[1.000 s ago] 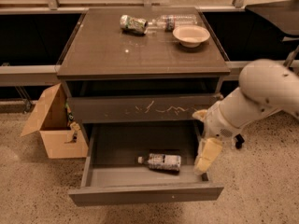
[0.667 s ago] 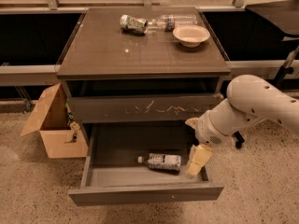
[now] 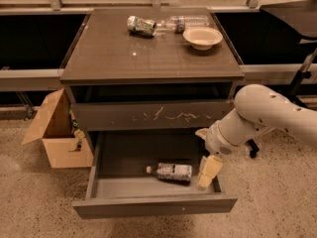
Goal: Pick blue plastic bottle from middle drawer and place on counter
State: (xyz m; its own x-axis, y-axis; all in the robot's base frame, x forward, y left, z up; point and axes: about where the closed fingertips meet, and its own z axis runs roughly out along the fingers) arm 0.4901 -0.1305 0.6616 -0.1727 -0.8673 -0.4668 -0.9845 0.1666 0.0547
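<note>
The blue plastic bottle (image 3: 171, 171) lies on its side in the open middle drawer (image 3: 153, 206), white cap pointing left. My gripper (image 3: 208, 172) hangs inside the drawer just right of the bottle, close to its base and apart from it. The white arm (image 3: 262, 115) reaches in from the right. The counter (image 3: 124, 53) is the dark glossy top of the cabinet above.
On the far part of the counter lie a crushed green-and-white can (image 3: 141, 25), a clear bottle (image 3: 185, 22) and a pale bowl (image 3: 202, 37). A shut drawer front with pale scratches (image 3: 153, 115) sits above the open drawer. An open cardboard box (image 3: 57, 133) stands on the floor at left.
My arm has moved mostly down, bringing the gripper into the drawer beside the bottle. The bottle has not moved.
</note>
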